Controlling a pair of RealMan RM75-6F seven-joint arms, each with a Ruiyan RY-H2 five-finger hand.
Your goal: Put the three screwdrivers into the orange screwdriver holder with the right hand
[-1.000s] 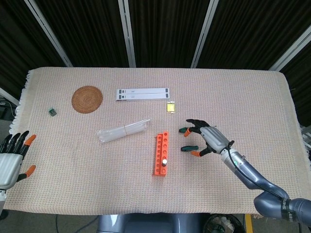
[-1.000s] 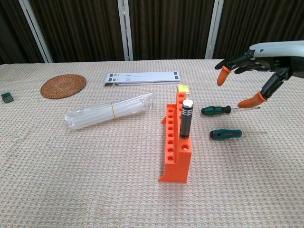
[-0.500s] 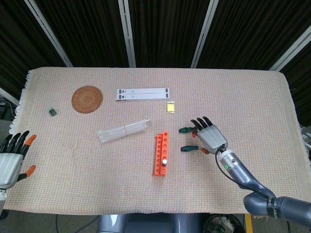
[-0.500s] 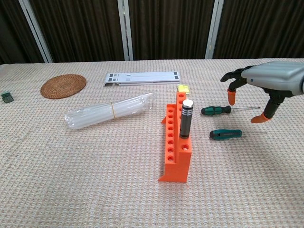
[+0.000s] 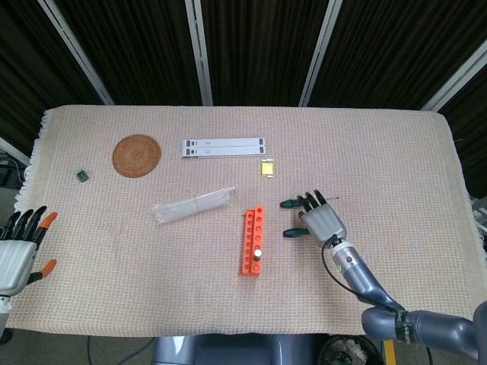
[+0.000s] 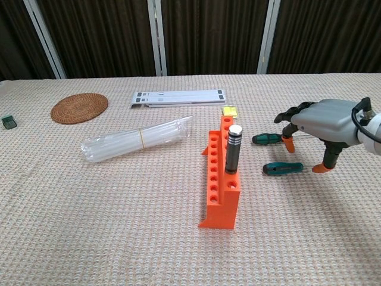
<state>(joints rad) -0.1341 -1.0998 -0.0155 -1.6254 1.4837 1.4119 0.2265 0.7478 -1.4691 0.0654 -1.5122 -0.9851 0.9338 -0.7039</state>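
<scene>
two green screwdrivers (image 6: 271,139) (image 6: 283,168) lie on the table (image 6: 119,208) beside the orange holder (image 6: 221,179), under the right hand (image 6: 321,122), its fingers (image 6: 289,143) spread, gripping nothing; one screwdriver (image 6: 233,149) stands in the holder.

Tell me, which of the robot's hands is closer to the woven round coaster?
Left. The left hand waits at the table's near-left edge, below the coaster. The right hand hovers over two green-handled screwdrivers, far across the table.

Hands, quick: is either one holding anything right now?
Left hand: open, fingers apart, holding nothing.
Right hand: open, fingers spread over the two green screwdrivers on the table, gripping neither.
</scene>
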